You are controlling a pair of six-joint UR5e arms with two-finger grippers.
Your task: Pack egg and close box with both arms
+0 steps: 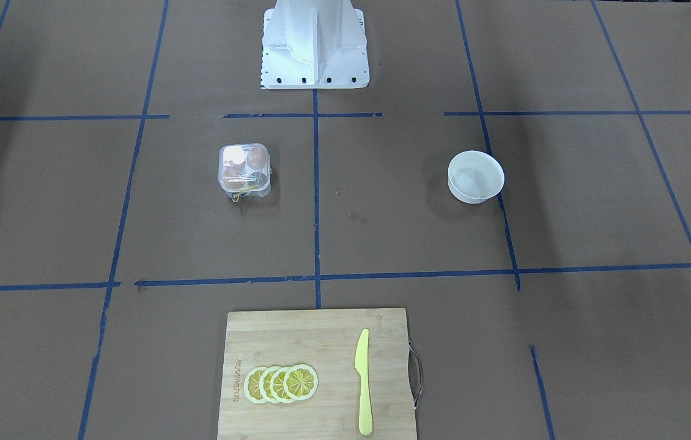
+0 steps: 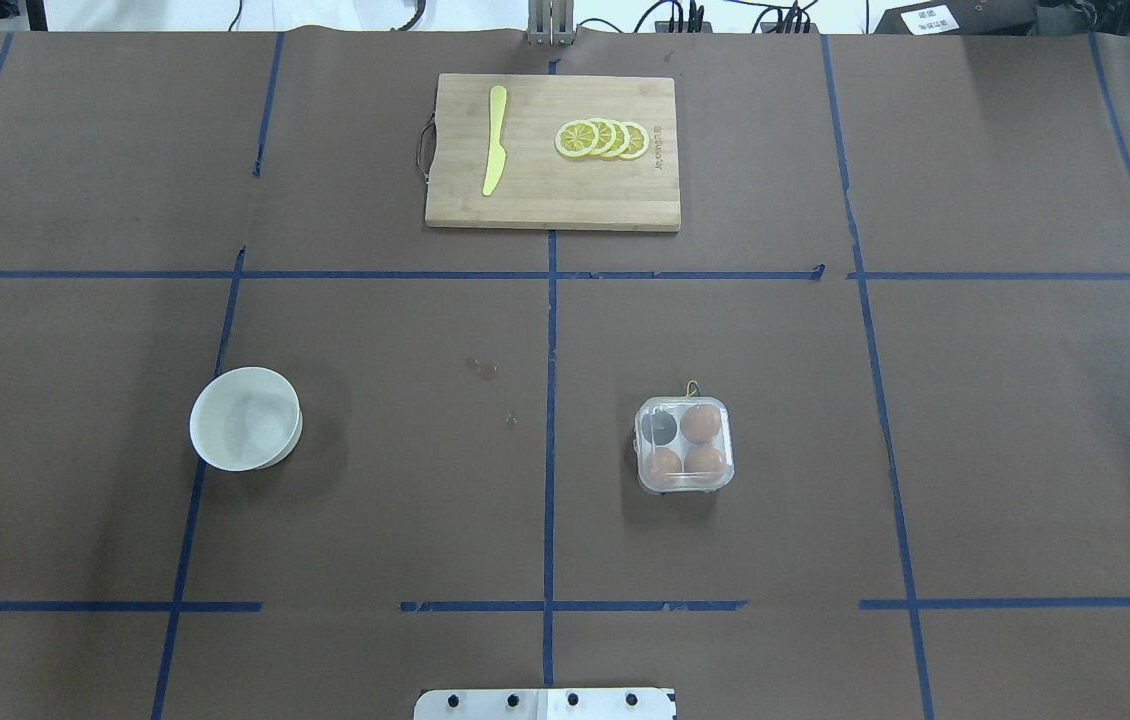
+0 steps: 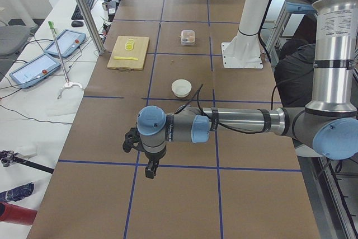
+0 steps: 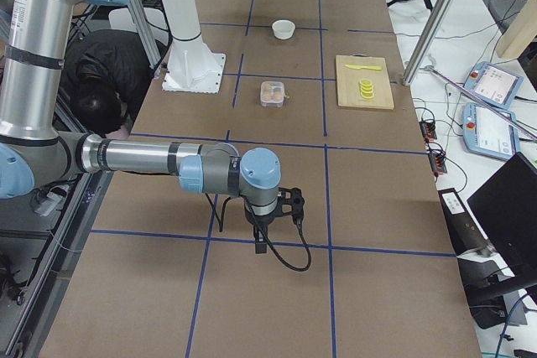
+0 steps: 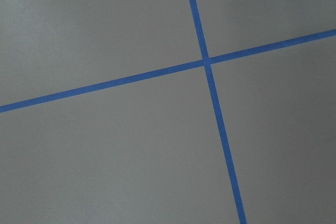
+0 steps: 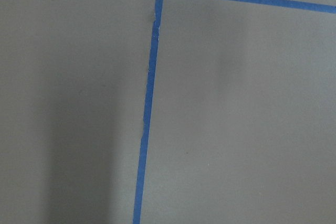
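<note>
Nearest the side cameras, my left gripper (image 3: 150, 169) and right gripper (image 4: 260, 245) hang at opposite ends of the table (image 2: 1025, 450), likely parked clear, openings I cannot tell; the box (image 2: 684, 445), right of centre, holds three eggs (image 2: 700, 422).

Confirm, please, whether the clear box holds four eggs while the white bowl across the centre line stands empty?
Not quite: the box holds three eggs, not four; one cell is empty, as the overhead exterior view shows. The white bowl across the centre line does stand empty.
</note>
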